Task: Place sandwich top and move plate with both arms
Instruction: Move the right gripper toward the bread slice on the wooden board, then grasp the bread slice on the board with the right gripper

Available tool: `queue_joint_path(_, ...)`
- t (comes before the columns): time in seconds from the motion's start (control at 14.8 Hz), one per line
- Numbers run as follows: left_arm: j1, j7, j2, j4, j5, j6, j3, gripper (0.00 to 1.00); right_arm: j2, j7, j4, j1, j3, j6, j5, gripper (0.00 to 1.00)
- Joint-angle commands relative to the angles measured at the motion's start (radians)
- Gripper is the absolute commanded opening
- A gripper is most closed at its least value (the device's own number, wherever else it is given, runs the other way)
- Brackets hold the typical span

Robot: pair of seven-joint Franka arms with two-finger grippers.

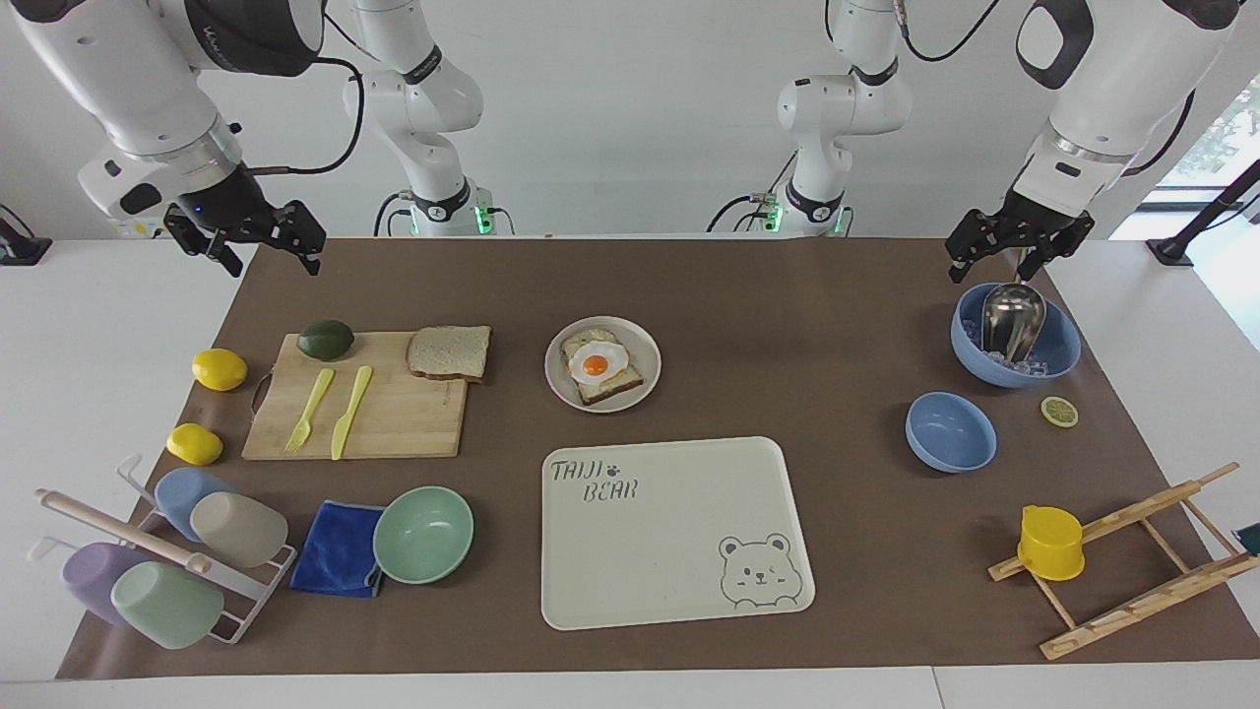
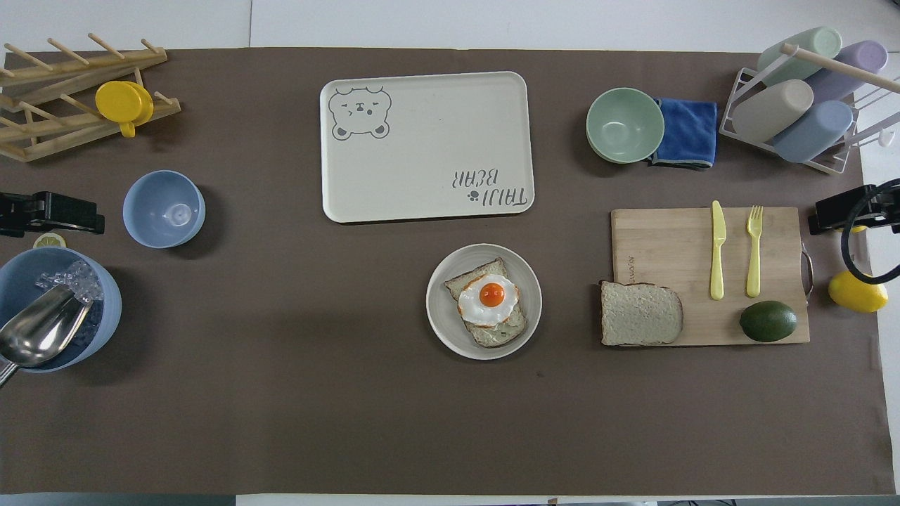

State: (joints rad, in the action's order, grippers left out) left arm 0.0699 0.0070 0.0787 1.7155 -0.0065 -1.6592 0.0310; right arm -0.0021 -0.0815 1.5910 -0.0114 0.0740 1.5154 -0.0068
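Both grippers hang open and empty, the right gripper (image 1: 246, 236) over its table end, the left gripper (image 1: 1019, 246) above a blue bowl (image 1: 1058, 345), while the bread slice (image 1: 450, 352) lies on the cutting board (image 1: 394, 414) beside the plate (image 1: 645, 345).

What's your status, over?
Right gripper and left gripper both raised, empty. Sandwich top on cutting board; plate unmoved.

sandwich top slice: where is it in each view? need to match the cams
Facing view: sandwich top lies upper left of centre, on the cutting board's corner toward the plate.
Overhead view: lower right of centre, same board corner.
Shared landmark: the avocado on the board.
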Motion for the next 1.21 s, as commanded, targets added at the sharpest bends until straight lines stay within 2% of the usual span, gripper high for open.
queue_joint_path(0.0,-0.004,0.008,0.006,0.001,0.016,0.004,-0.002,1.00,-0.018,-0.011,0.020,-0.004,-0.007,0.008,-0.010,1.00)
queue_joint_path(0.54,-0.004,0.008,0.006,0.001,0.016,0.004,-0.002,1.00,-0.027,-0.006,0.030,0.019,-0.010,-0.021,-0.012,1.00)
queue_joint_path(0.67,-0.004,0.008,0.006,0.001,0.016,0.004,-0.002,1.00,-0.029,0.005,0.044,0.046,-0.016,0.020,-0.012,1.00)
queue_joint_path(0.81,-0.004,0.008,0.006,0.001,0.016,0.004,-0.002,1.00,-0.021,0.079,0.078,0.120,-0.016,0.028,-0.041,1.00)
queue_joint_path(1.01,-0.004,0.008,0.006,0.001,0.016,0.004,-0.002,1.00,0.077,0.242,0.066,0.298,-0.016,0.022,-0.204,1.00)
queue_joint_path(1.15,-0.004,0.008,0.006,0.001,0.016,0.004,-0.002,1.00,0.138,0.343,0.061,0.362,-0.017,0.045,-0.216,1.00)
